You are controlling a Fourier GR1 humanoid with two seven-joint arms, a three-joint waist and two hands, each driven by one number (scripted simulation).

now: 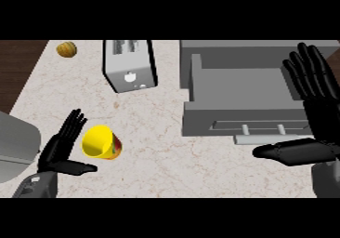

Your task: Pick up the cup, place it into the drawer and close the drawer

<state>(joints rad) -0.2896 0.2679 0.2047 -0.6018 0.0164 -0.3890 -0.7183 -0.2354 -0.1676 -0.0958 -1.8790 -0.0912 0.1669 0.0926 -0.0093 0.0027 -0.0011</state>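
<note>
A yellow cup (101, 142) stands upright on the marble counter at the lower left, its mouth facing up. My left hand (62, 148) is open just left of the cup, fingers straight and pointing up, thumb out below the cup. The grey drawer (245, 88) stands pulled open at the right, its inside bare, with a handle (263, 127) on its front. My right hand (322, 116) is open at the drawer's right side, fingers up over the drawer's right wall, thumb pointing left in front of the drawer's front panel.
A silver toaster (129, 64) stands at the top centre. A brown walnut-like object (66, 49) lies at the top left near the counter's edge. A grey rounded appliance (11, 144) fills the left edge. Dark wood floor shows beyond the counter at the upper left.
</note>
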